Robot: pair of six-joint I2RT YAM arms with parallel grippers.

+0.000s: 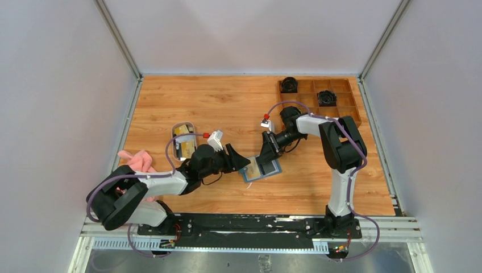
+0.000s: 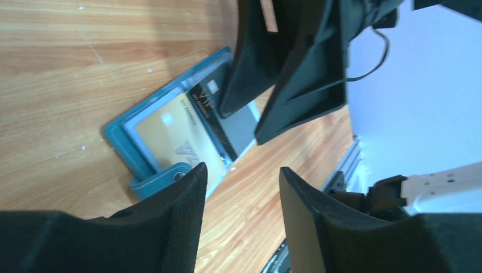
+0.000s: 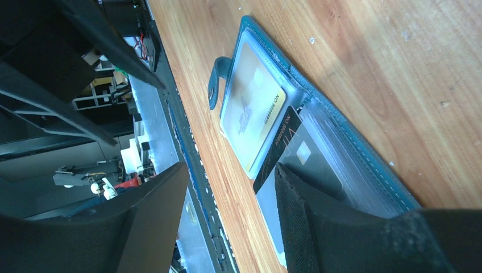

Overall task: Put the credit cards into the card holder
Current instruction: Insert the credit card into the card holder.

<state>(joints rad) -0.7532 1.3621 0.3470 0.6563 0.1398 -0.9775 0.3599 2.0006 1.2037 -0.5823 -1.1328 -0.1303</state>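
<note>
Lying open on the wooden table (image 1: pixel 227 102), the teal card holder (image 1: pixel 261 169) (image 2: pixel 116 139) (image 3: pixel 341 122) is between the two grippers, near the front edge. A gold card (image 2: pixel 170 133) (image 3: pixel 253 108) sits under the clear pocket of the half that has the snap strap (image 2: pixel 162 181). A black card (image 2: pixel 210 108) (image 3: pixel 290 148) lies on the other half, along the fold; how deep it is inside the pocket I cannot tell.

The right gripper (image 1: pixel 267 152) (image 3: pixel 230 168) has its fingers apart and holds nothing. One finger (image 3: pixel 318 227) is down on the half with the black card.

The left gripper (image 1: pixel 243 162) (image 2: pixel 241 170) is just beside the strap side of the holder. Its jaws are also spread, and the gap between them is empty.

More yellowish cards (image 1: pixel 183 142) lie in the small white oval dish (image 1: pixel 183 123), to the left of the holder and well apart from it. A pink cloth (image 1: pixel 136 160) is at the left edge, and a wooden compartment tray (image 1: pixel 347 105) is in the far right corner
</note>
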